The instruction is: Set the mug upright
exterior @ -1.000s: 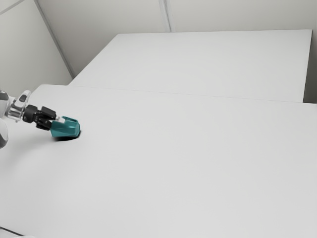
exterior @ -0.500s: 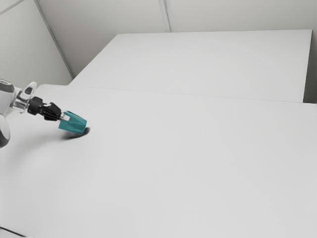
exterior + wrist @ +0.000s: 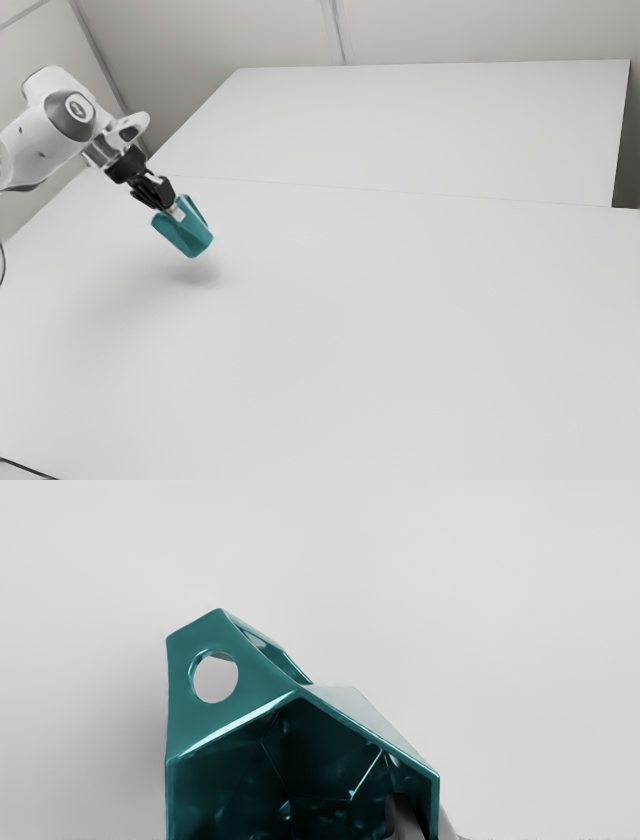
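In the exterior view my gripper (image 3: pixel 174 212) points down and toward the view's right, holding the teal mug (image 3: pixel 188 236) by its rim. The mug is tilted and hangs above the table, its shadow lying beneath it. In the wrist view the faceted teal mug (image 3: pixel 200 725) turns its open mouth toward my hand, and its handle with a round hole sticks out at one side. My gripper (image 3: pixel 431 825) has one finger inside the mug and the other outside, with the wall pinched between them.
A white table (image 3: pixel 380 340) stretches across the exterior view. Behind it lies another white surface (image 3: pixel 420 130), with pale walls beyond. A dark cable (image 3: pixel 28 468) runs at the exterior view's lower left corner.
My hand has risen and moved toward the exterior view's right, carrying the mug. The mug has come off the table and tipped, its base now pointing more steeply downward.
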You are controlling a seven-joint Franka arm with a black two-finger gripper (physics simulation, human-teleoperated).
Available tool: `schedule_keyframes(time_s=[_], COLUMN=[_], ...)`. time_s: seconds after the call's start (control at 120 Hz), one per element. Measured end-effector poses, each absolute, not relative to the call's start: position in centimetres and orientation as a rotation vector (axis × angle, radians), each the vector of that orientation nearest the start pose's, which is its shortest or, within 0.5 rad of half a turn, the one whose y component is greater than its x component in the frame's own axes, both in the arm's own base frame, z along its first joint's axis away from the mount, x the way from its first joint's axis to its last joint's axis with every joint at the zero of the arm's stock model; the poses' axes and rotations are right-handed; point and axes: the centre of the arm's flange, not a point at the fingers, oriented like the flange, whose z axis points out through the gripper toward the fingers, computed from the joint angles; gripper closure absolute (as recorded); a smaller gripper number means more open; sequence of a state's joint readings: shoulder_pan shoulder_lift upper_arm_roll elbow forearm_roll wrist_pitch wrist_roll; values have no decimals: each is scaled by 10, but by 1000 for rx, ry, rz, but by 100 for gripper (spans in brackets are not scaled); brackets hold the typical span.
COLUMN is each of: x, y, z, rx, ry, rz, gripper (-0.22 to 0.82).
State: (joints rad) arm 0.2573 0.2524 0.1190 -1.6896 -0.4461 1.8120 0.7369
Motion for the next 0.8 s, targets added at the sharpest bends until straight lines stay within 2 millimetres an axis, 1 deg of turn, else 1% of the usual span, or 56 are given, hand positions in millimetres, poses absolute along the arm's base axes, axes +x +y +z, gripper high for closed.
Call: schedule_keyframes(time_s=[0.067,0.167,0.208,0.25,0.367,0.508,0.575,0.667,0.733,0.8], x=[591,584,583,578,566,540,532,527,524,526], y=[156,108,91,78,48,11,-5,-18,-26,-32], z=[454,456,458,454,448,441,438,434,426,415], rx=[-3428,-3300,-3249,-3214,-3165,-3159,-3162,-3167,-3170,-3172], ry=[438,476,485,475,405,290,231,130,58,-10], rz=[-140,-105,-102,-103,-132,-139,-141,-141,-137,-132], gripper=[79,79,79,79,79,79,79,79,79,79])
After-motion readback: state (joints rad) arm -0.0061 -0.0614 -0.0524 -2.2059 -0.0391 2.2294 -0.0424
